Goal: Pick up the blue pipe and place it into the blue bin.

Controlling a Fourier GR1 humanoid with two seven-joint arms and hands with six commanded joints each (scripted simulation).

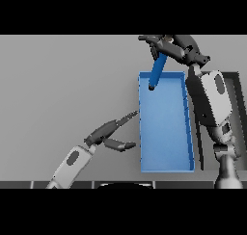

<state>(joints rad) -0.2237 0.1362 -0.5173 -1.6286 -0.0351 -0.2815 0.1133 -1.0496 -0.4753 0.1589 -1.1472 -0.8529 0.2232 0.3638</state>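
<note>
The blue pipe (157, 71) hangs tilted over the far left corner of the blue bin (165, 164), its lower end just above the bin's floor. My right hand (166, 46) is above the bin's far rim, its fingers curled around the pipe's upper end. My left hand (107, 131) is open to the left of the bin, fingers straight and pointing toward the bin's left wall, thumb spread below them, holding nothing.
The bin is a long rectangular tray lying on the grey table (62, 84), right of centre. A dark grey bin stands on the table's right side beneath my right arm.
</note>
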